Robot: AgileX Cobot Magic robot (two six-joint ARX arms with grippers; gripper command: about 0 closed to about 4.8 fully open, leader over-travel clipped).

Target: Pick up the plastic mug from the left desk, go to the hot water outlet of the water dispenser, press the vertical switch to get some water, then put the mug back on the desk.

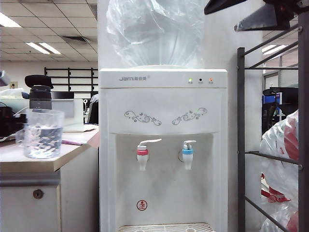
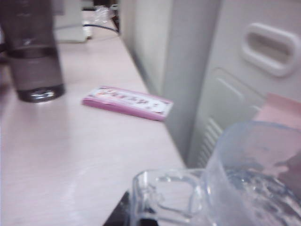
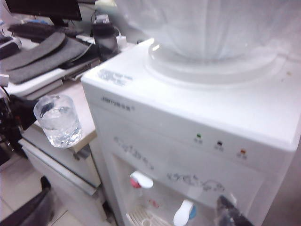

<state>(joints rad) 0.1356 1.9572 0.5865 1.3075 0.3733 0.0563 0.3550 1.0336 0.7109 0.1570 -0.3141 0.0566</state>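
Item: plastic mug, clear, side handle. It is held in the air by the left hand, over the left desk at the corner of the surface nearest the water dispenser, and it is showing water to well above half its height

Item: left hand. It is sitting at the mug's handle, clenched tight; from the wrist view it appears to be gripping that handle, though only a dark sliver of it is showing

Item: right hand. It is hanging released, jaws wide and empty, high over the front of the dispenser and well apart from both taps

Item: hot water outlet, red collar, with its vertical switch curving out above. Nothing is touching either, and no water is running

Other stock: blue-collared tap, dark bottle behind the mug, pink booklet lying flat on the surface

Status, as a judgement: with water in the mug and the mug just off the surface, fetching is looking only just begun, with filling and returning still to come. What is remaining is for the left hand to keep hold of the handle and carry the mug to the hot water outlet, then bring it back to the desk after filling
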